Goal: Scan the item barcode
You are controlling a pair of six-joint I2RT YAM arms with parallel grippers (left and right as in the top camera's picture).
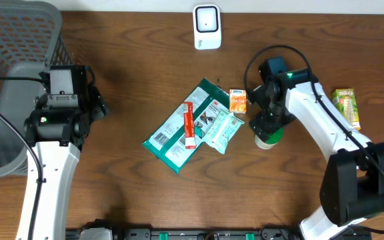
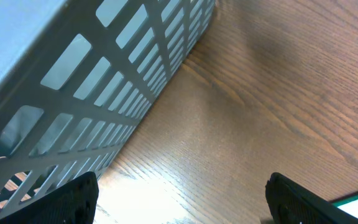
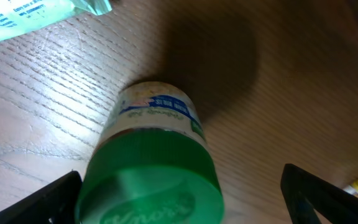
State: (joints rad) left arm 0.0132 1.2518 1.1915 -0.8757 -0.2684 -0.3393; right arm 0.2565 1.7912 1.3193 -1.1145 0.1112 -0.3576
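While I watched from the overhead view, the right gripper [image 1: 270, 123] hung directly over the green-lidded jar [image 1: 269, 139], which stood upright on the worktop [image 1: 145, 200] just right of the pile of packets. On the right wrist feed, its jaws were spread wide on either side of the jar [image 3: 160, 155]. I saw bare wood between the lid and the right-hand finger [image 3: 328, 193], so nothing was pinched.

The left gripper [image 1: 93, 100] sat near the grey basket [image 1: 19, 40] at the left edge, well apart from the items. Its wrist view showed the jaws spread with only wood grain between them and the basket's lattice wall [image 2: 104, 74] beside them.

Mid-worktop lay a green pouch [image 1: 179, 133] with a red tube [image 1: 189, 123] across it and a pale tissue pack [image 1: 222, 130] overlapping its right side. A small orange box [image 1: 238, 100] sat just left of the right gripper. The white scanner [image 1: 207, 27] stood at the far edge, and a juice carton [image 1: 347, 107] lay off to the right.
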